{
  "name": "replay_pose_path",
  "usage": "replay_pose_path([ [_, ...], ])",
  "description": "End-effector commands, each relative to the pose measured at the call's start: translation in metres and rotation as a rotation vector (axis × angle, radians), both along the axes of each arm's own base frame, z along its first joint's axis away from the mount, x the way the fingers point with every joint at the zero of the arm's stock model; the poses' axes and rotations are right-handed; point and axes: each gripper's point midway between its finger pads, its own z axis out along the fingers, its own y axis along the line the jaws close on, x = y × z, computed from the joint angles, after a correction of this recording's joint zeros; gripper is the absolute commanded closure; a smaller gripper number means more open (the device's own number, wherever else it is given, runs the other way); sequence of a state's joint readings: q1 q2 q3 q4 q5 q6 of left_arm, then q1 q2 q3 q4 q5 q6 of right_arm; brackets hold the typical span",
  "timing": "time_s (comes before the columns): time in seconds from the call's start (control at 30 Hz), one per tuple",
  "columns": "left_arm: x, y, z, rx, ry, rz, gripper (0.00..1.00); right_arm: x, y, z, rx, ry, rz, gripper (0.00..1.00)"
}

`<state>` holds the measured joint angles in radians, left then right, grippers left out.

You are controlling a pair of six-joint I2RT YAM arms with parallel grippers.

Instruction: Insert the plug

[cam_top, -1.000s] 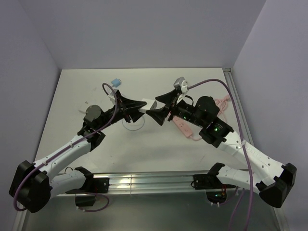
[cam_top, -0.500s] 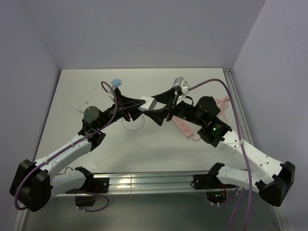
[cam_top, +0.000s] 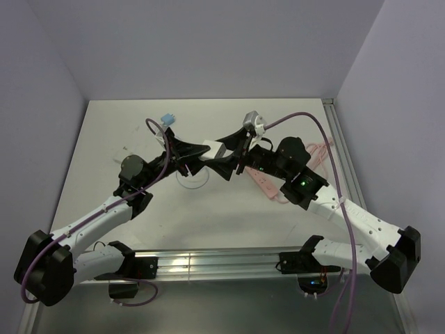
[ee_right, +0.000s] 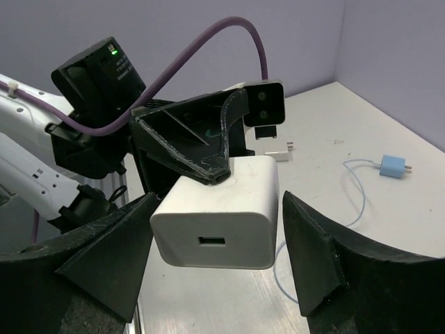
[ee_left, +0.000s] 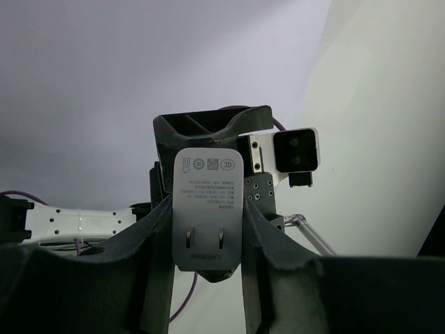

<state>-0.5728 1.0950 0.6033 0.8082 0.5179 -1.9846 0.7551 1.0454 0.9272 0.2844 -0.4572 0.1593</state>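
The plug (cam_top: pixel 217 149) is a white square charger block held above the table, and my left gripper (cam_top: pixel 203 152) is shut on it. In the left wrist view the plug (ee_left: pixel 207 177) shows two flat prongs, with the left gripper (ee_left: pixel 207 233) pinching both its sides. My right gripper (cam_top: pixel 228 154) meets it from the right. In the right wrist view the plug (ee_right: pixel 215 219) shows a USB port and sits between the spread fingers of the right gripper (ee_right: pixel 219 240). That gripper is open, with a clear gap on the right side. A pink power strip (cam_top: pixel 268 183) lies on the table under the right arm.
A small blue plug (cam_top: pixel 166 120) on a thin pale cable lies at the back left of the table (cam_top: pixel 104 160), also the blue plug (ee_right: pixel 393 165). A small white piece (ee_right: pixel 272 152) lies on the table. Pink cord (cam_top: pixel 320 149) trails near the right wall. Purple cables loop off both wrists.
My right gripper has moved left until its fingers straddle the plug, and its jaws have narrowed. The left gripper has kept hold of the plug with little movement.
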Motion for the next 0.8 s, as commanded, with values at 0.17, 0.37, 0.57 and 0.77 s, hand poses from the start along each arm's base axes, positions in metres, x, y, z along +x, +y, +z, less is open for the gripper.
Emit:
replay_pose_path([
  [0.17,-0.009,0.014,0.036,-0.2,0.183,-0.102,1.0,0.002,0.005,0.022,0.046,-0.066,0.008,0.25],
  [0.37,-0.011,0.014,0.038,-0.195,0.176,-0.106,0.91,0.007,0.009,0.026,0.045,-0.055,0.002,0.65],
  [0.57,-0.008,0.008,0.009,-0.068,0.189,-0.077,0.01,0.018,0.001,0.024,0.015,-0.001,-0.081,1.0],
  [0.77,0.018,0.023,-0.049,0.203,0.175,0.098,0.01,0.046,-0.026,-0.013,-0.174,0.168,-0.306,1.0],
])
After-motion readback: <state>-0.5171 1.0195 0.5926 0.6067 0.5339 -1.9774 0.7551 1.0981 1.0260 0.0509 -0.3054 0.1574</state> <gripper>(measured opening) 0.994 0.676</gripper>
